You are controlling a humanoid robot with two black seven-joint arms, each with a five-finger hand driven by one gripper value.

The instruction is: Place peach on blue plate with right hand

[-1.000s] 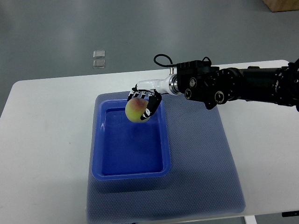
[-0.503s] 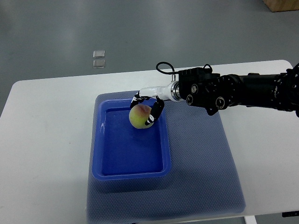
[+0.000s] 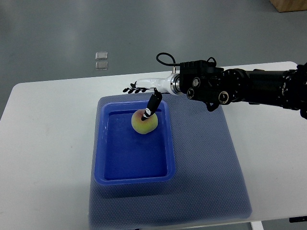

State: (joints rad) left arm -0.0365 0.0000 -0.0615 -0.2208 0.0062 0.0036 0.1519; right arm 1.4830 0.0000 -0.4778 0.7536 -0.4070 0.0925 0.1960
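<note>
A yellow-red peach (image 3: 145,122) lies inside the blue plate (image 3: 133,177), a deep rectangular tray, in its far right part. My right hand (image 3: 143,98) hovers just above and behind the peach with its fingers spread out flat. The thumb points down and its tip sits at the top of the peach. The black right arm (image 3: 240,86) reaches in from the right edge. No left arm shows.
The blue plate stands on a blue-grey textured mat (image 3: 206,163) on a white table (image 3: 43,143). Two small clear squares (image 3: 101,60) lie on the grey floor beyond the table's far edge. A brown box corner (image 3: 290,5) shows at top right.
The hand lowered the peach into the plate, then its fingers opened and let it go. The peach now rests on the plate floor and the fingers are stretched out to the left.
</note>
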